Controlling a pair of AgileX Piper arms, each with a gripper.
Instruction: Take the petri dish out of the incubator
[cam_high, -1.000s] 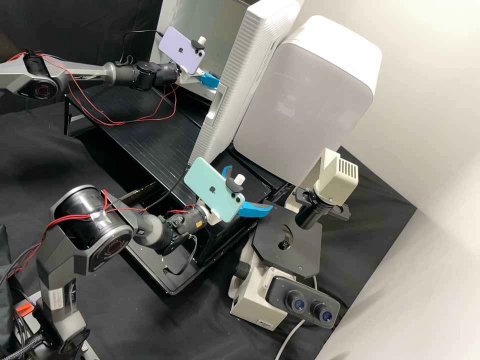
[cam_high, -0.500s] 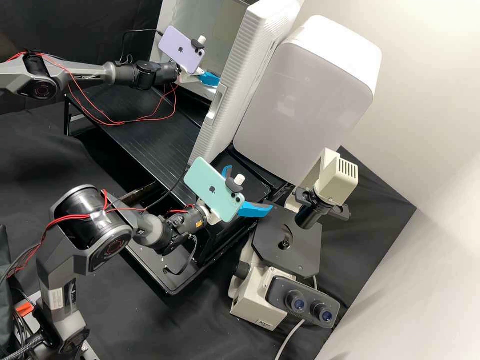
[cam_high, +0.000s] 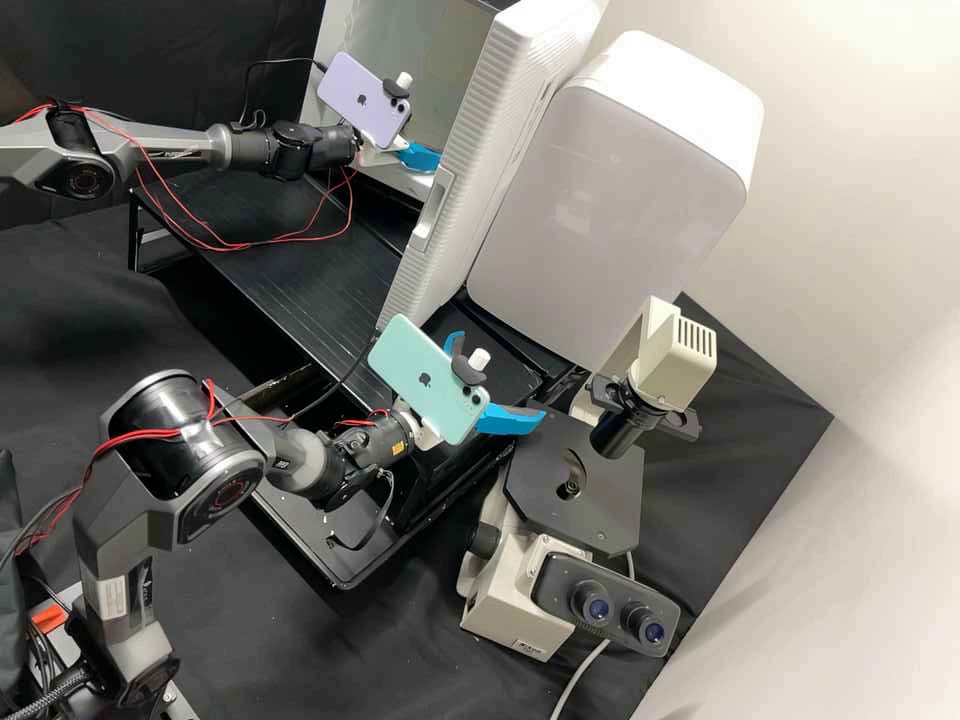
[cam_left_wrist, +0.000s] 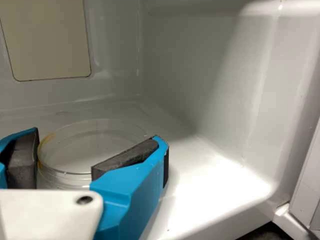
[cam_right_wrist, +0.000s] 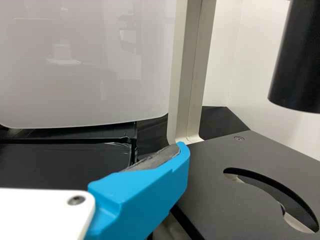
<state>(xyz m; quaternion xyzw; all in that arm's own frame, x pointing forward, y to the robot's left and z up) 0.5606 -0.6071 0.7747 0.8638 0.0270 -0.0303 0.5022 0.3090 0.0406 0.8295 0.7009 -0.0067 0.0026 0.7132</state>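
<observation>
Left gripper (cam_left_wrist: 97, 144) sits inside the incubator (cam_left_wrist: 215, 90), where I see its fingers (cam_left_wrist: 131, 159) pressed on the petri dish (cam_left_wrist: 75, 136), which rests on that incubator's white floor.

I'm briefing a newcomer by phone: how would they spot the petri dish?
Find the white incubator and look on its floor. The petri dish lies there, straddled by the left gripper. It is the one round, clear, shallow thing, unlike the flat beige panel on the wall behind.
</observation>
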